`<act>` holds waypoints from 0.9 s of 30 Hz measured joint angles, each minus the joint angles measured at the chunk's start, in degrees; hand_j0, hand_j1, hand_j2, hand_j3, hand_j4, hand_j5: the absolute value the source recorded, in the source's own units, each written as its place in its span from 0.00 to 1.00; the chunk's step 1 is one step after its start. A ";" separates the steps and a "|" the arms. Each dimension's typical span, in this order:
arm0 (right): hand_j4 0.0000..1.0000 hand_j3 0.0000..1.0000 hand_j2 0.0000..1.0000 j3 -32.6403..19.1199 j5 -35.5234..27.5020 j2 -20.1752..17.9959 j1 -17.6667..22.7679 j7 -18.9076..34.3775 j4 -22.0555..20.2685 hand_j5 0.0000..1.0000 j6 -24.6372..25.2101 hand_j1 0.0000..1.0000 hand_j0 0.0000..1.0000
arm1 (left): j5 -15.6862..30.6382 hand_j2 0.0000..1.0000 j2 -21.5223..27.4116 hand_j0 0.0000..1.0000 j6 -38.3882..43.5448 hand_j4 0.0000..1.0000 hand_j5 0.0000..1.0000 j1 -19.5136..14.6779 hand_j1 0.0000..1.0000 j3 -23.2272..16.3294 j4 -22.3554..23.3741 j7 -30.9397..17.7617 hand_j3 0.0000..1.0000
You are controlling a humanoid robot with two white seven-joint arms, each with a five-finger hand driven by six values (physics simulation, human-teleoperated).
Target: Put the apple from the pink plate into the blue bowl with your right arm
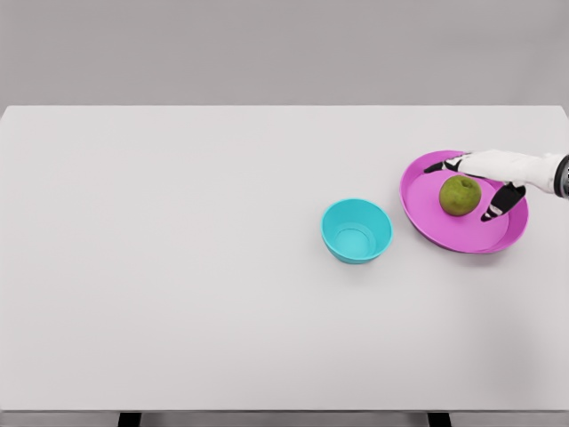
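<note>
Table (178, 311): white, its bare front edge nearest the camera.
Blue bowl (356, 230): upright, empty, just left of the pink plate (462, 238).
Apple (460, 195): green, resting on the plate.
Right robot hand (484, 182): spread open above the plate, holding nothing; fingers straddle the apple, which lies just left of the palm.
Left arm: unseen.

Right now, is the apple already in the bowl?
No, the apple sits on the plate, with the bowl empty beside it.
</note>
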 measured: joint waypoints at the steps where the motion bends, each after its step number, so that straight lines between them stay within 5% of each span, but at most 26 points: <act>1: 1.00 1.00 1.00 0.01 0.20 0.36 -0.09 0.00 0.59 1.00 -0.08 1.00 1.00 | 0.00 1.00 0.00 1.00 0.00 1.00 1.00 0.00 1.00 0.00 0.00 0.00 1.00; 3: 1.00 1.00 1.00 0.02 0.69 1.07 -0.79 0.00 1.66 1.00 -0.18 1.00 1.00 | 0.00 1.00 0.00 1.00 0.00 1.00 1.00 0.00 1.00 0.01 0.00 0.00 1.00; 5: 0.84 0.84 0.84 0.03 1.01 1.56 -0.79 0.00 2.47 0.84 -0.30 0.84 0.84 | 0.00 1.00 0.00 1.00 0.00 1.00 1.00 0.00 1.00 0.01 0.00 0.00 1.00; 13: 0.66 0.66 0.66 0.28 1.34 2.23 -0.62 0.00 3.91 0.66 -1.28 0.66 0.66 | 0.00 1.00 0.00 1.00 0.00 1.00 1.00 0.00 1.00 0.01 0.00 0.00 1.00; 19: 0.43 0.43 0.43 0.36 1.25 2.58 -0.62 -0.01 5.01 0.43 -2.53 0.43 0.43 | 0.00 1.00 0.00 1.00 0.00 1.00 1.00 0.00 1.00 0.00 0.00 0.00 1.00; 27: 0.39 0.39 0.39 -0.23 1.17 2.75 -0.97 -0.01 5.04 0.39 -4.84 0.39 0.39 | 0.00 1.00 0.00 1.00 0.00 1.00 1.00 0.00 1.00 -0.02 0.00 0.00 1.00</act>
